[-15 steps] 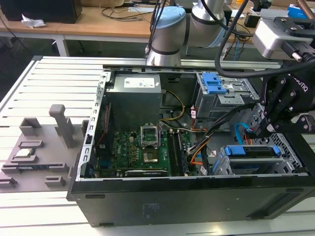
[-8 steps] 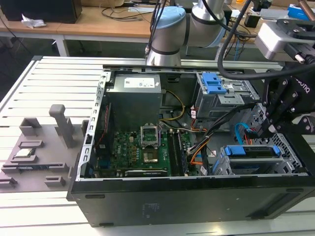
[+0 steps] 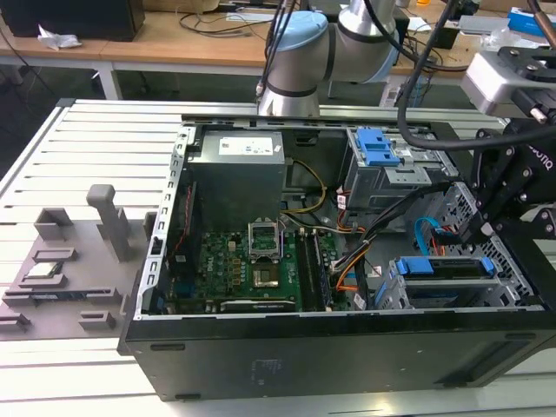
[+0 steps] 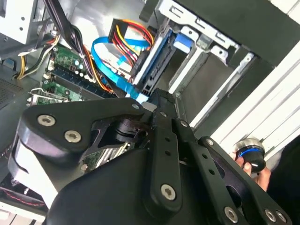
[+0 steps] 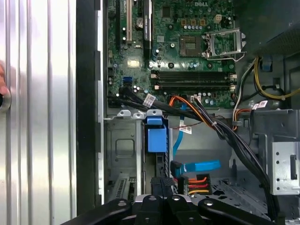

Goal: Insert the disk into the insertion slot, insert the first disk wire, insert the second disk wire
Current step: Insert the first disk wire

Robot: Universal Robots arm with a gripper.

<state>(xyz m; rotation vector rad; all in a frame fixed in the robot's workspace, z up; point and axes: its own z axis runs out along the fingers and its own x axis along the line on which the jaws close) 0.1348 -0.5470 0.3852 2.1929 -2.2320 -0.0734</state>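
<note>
The disk (image 5: 157,138) sits inside the insertion slot (image 5: 123,152); whether the claw (image 5: 162,183) is spread, I cannot tell

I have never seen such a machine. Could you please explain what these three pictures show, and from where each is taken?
A robot arm works over an open computer case on a ribbed metal table. The exterior view comes from a camera off the arm; both wrist views come from cameras on it, looking into the case. The disk, in its blue carrier, sits in the insertion slot. The gripper hovers by a blue flat cable; whether it holds anything is unclear.
</note>
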